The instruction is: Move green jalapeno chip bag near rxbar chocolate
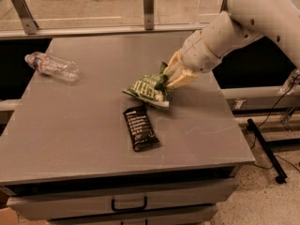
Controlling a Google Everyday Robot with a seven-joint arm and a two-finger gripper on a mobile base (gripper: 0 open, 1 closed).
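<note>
Camera view looks down on a grey table [84,125] from its front side, and I see the white arm [243,22] reaching in from the 2 o'clock direction. At its end the gripper [168,80] is over the middle of the table, a little toward 1 o'clock from the centre. Its tan fingers [183,78] are opening at the upper right edge of the green jalapeno chip bag [146,89]. The bag is tilted, with its white lettering patch turned toward the front and its lower left side pointing down to the table top. Whether the lowest corner of the bag touches the surface or is just above it, I cannot tell. The rxbar chocolate [139,127] lies flat on the table, just beside the bag at its 6 o'clock side. Its long side runs roughly from 12 to 6 o'clock with a small turn, and the white text lines face up. The top end of the bar is very near to the lower edge of the bag, but they appear apart. A clear plastic water bottle [51,66] lies on its side near the table's 10 o'clock corner, well apart from both the bag and the bar. Under the table top, at 6 o'clock, there is a drawer [70,205] with a dark handle [129,204]. On the floor [281,200] at 3 o'clock lies a black bar [265,149].
</note>
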